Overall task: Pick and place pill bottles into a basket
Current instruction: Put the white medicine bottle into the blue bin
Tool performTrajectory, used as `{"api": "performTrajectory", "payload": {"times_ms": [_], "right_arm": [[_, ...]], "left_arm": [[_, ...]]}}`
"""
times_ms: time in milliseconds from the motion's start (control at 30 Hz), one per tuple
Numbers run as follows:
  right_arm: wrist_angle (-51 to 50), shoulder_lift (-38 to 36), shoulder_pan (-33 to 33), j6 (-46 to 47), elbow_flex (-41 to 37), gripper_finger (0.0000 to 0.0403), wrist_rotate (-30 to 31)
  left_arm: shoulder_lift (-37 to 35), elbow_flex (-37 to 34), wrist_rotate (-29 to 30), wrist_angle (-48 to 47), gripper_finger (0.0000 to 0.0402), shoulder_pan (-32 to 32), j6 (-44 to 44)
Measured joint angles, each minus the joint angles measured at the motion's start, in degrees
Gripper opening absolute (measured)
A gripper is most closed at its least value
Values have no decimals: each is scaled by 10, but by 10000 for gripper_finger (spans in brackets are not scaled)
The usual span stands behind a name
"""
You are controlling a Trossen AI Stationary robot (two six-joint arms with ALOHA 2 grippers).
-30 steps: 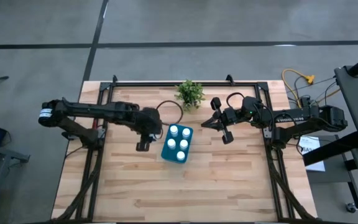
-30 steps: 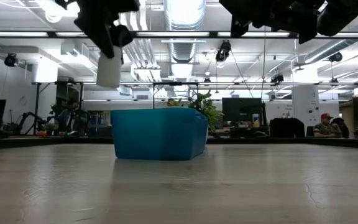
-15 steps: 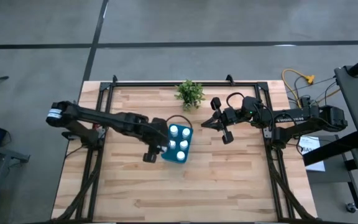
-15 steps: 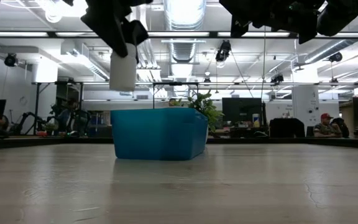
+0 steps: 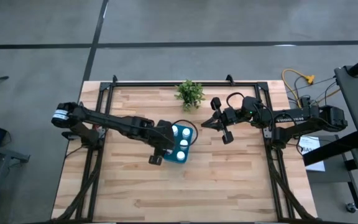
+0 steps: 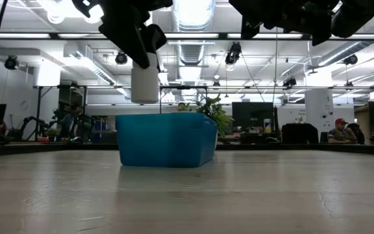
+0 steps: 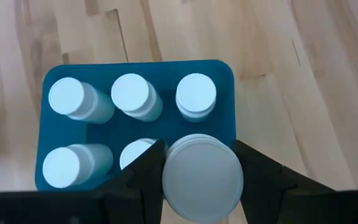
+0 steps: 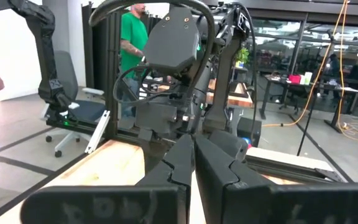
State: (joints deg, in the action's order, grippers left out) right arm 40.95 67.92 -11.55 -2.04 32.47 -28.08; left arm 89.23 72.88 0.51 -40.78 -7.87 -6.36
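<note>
Moved: the left pincer (image 7: 201,163) had carried its pill bottle (image 7: 202,173) from beside the basket (image 7: 229,93) to over it.
Basket: teal, on the table (image 5: 229,180), held 5 upright bottles (image 7: 129,94).
Held bottle: gripped at its sides; probably light, rigid, smooth.
Right pincer (image 5: 218,122): closed, empty, raised apart.

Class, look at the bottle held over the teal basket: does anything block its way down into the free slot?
Nothing visible does. The left gripper holds the pill bottle above the basket; five bottles fill the other places, leaving the spot beneath it open.
</note>
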Motion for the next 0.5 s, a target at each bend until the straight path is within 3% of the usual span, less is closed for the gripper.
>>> {"api": "performTrajectory", "payload": {"times_ms": [500], "right_arm": [[0,0,0,1,0,9,0]], "left_arm": [[33,-23,0,38,142,0,-10]]}}
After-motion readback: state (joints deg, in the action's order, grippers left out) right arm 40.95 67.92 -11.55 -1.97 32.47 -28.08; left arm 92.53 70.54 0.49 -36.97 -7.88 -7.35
